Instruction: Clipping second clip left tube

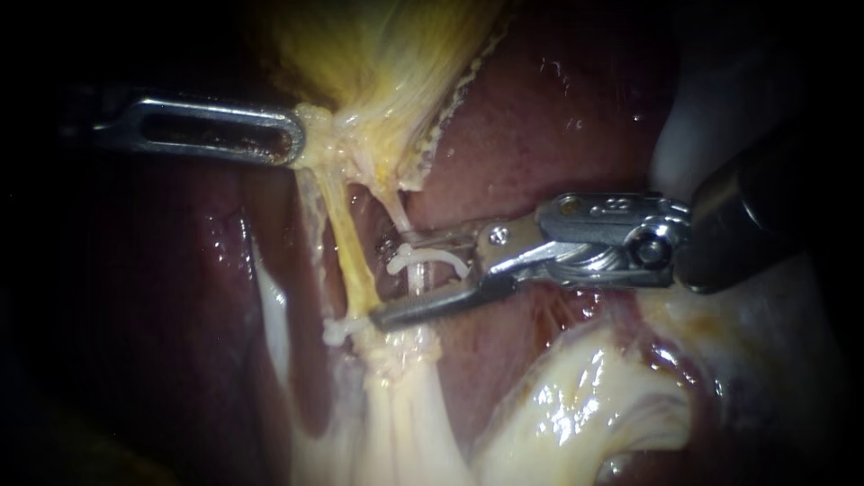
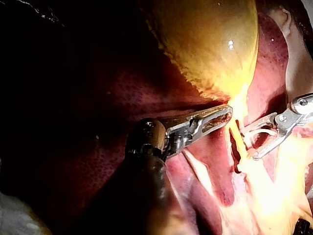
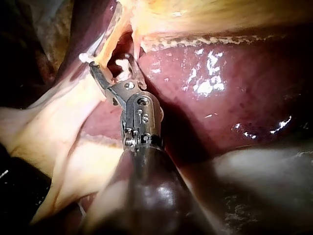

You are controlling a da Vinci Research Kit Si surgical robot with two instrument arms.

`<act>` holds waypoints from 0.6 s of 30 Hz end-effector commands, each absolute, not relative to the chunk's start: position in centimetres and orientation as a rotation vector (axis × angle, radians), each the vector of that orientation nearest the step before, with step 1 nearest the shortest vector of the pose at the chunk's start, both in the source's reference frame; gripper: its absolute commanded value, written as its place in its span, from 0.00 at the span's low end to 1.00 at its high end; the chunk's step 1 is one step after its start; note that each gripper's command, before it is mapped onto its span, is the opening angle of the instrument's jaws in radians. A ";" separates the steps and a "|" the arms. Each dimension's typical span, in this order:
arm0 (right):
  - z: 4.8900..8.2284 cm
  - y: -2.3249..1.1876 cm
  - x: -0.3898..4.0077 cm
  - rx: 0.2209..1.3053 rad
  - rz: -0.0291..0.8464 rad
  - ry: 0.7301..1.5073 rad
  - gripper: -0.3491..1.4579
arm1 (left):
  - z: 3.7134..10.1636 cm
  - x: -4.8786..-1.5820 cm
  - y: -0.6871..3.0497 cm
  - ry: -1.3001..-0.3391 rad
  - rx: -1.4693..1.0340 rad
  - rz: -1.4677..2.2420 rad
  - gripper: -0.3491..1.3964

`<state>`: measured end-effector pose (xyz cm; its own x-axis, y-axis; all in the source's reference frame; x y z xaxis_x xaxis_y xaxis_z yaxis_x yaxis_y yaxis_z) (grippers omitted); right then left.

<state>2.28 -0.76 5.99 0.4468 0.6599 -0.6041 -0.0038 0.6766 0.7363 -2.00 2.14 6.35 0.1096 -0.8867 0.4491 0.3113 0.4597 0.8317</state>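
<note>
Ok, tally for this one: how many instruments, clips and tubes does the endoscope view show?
Instruments: 2 (left instrument, right instrument)
Clips: 2 (held clip, set clip)
Tubes: 2 (left tube, right tube)
Total: 6
</note>
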 end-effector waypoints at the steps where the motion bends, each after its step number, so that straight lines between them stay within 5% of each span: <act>1: 6.03 -0.76 2.29 0.735 0.462 1.040 0.44 | 6.35 -2.00 2.15 -1.132 0.636 -0.974 0.00; 18: 6.30 -0.85 2.73 0.731 0.495 1.097 0.46 | 6.35 -2.01 2.14 -1.132 0.635 -0.974 0.00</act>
